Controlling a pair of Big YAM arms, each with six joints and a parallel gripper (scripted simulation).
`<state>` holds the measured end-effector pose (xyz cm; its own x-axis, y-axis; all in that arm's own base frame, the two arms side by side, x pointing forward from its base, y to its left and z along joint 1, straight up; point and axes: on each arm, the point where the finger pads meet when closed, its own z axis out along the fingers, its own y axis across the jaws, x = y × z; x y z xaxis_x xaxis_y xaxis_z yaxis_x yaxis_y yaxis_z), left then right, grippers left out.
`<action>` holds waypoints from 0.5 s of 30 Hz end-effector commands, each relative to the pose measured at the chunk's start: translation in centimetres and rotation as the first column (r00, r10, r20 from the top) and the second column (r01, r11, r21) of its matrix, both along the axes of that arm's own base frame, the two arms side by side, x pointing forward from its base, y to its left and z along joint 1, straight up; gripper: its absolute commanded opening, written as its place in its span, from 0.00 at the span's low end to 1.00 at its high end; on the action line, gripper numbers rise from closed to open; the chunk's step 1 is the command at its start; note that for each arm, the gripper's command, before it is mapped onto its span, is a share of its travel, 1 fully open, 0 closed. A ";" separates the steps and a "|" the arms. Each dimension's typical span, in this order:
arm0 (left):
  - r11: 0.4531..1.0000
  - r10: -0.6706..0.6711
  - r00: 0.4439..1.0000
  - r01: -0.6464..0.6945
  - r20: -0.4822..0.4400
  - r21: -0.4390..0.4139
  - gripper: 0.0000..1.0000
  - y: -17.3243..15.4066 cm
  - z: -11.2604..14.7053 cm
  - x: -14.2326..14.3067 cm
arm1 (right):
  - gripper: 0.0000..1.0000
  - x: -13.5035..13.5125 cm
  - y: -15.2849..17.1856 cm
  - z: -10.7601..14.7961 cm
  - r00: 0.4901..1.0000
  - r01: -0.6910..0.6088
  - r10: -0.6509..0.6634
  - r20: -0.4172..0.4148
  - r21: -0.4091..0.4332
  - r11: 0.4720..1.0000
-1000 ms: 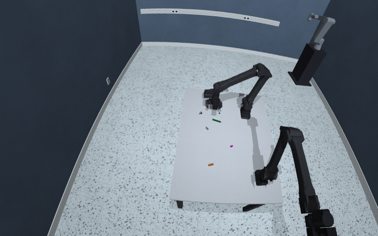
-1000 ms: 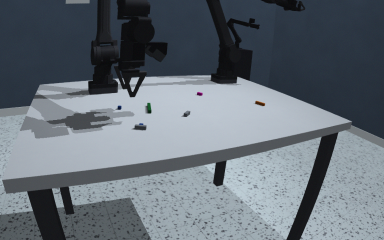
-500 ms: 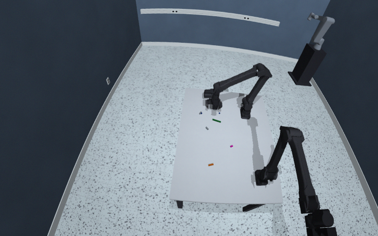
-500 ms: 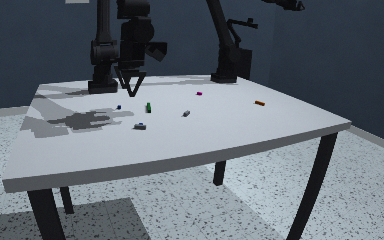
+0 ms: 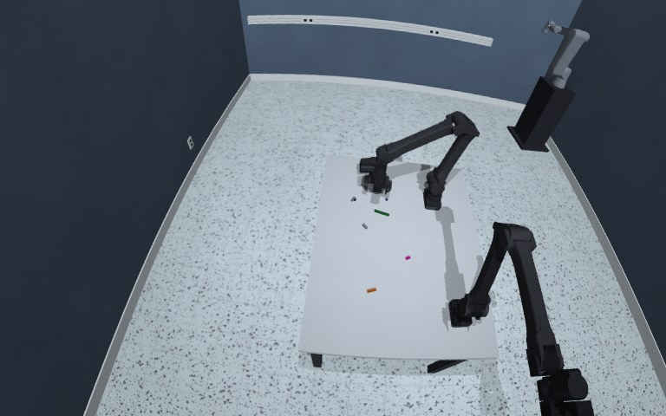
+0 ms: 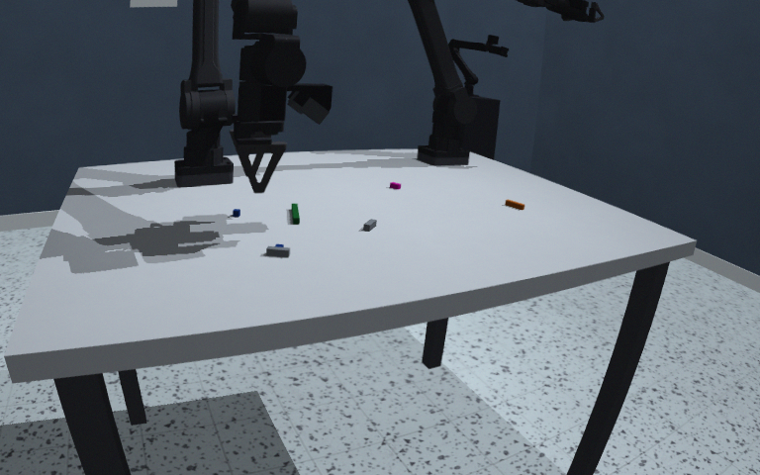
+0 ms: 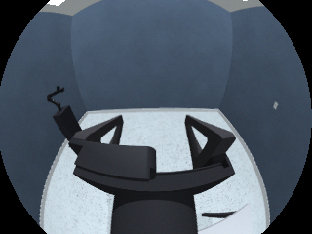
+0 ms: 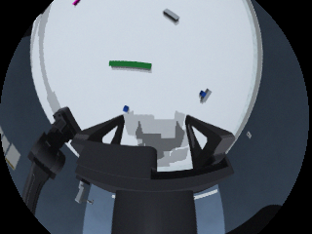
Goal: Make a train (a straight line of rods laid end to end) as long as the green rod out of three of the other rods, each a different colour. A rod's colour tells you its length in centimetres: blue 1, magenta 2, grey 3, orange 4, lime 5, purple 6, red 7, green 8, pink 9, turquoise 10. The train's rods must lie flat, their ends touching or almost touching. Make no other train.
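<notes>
The green rod (image 5: 381, 212) (image 6: 294, 213) (image 8: 130, 64) lies flat on the white table (image 5: 393, 333) (image 6: 335, 291). A lone blue cube (image 5: 386, 198) (image 6: 237, 213) (image 8: 126, 108) lies close to it. A grey rod (image 5: 353, 198) (image 6: 277, 251) (image 8: 207, 95) lies with a second blue cube (image 6: 279, 245) touching it. Another grey rod (image 5: 364, 225) (image 6: 369, 225) (image 8: 171, 15), a magenta rod (image 5: 408, 257) (image 6: 395, 185) (image 8: 76, 2) and an orange rod (image 5: 371, 290) (image 6: 514, 204) lie apart. My right gripper (image 5: 376, 191) (image 6: 257, 187) (image 8: 154, 118) is open and empty, above the table near the lone blue cube. My left gripper (image 7: 154, 118) is open and empty, raised and pointing away from the table.
Both arm bases stand along one long table edge. A black pedestal (image 5: 540, 117) with a grey arm stands on the speckled floor, off the table. Dark walls surround the room.
</notes>
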<state>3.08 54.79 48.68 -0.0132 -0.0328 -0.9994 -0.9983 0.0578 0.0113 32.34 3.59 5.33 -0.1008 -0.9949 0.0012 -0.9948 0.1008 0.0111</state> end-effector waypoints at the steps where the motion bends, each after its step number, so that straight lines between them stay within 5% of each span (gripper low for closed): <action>1: 0.999 0.010 1.000 -0.011 0.013 0.033 1.00 -0.4 1.4 -0.5 | 1.00 0.8 0.7 1.2 0.991 0.121 -0.121 0.048 0.008 0.993; 12: 0.999 0.010 1.000 -0.011 0.013 0.033 1.00 -0.4 1.4 -0.5 | 1.00 0.6 1.1 1.3 0.913 0.405 -0.405 0.046 0.019 0.914; 15: 0.999 0.010 1.000 -0.011 0.013 0.033 1.00 -0.4 1.4 -0.5 | 1.00 0.0 1.2 1.1 0.852 0.523 -0.523 0.037 0.018 0.852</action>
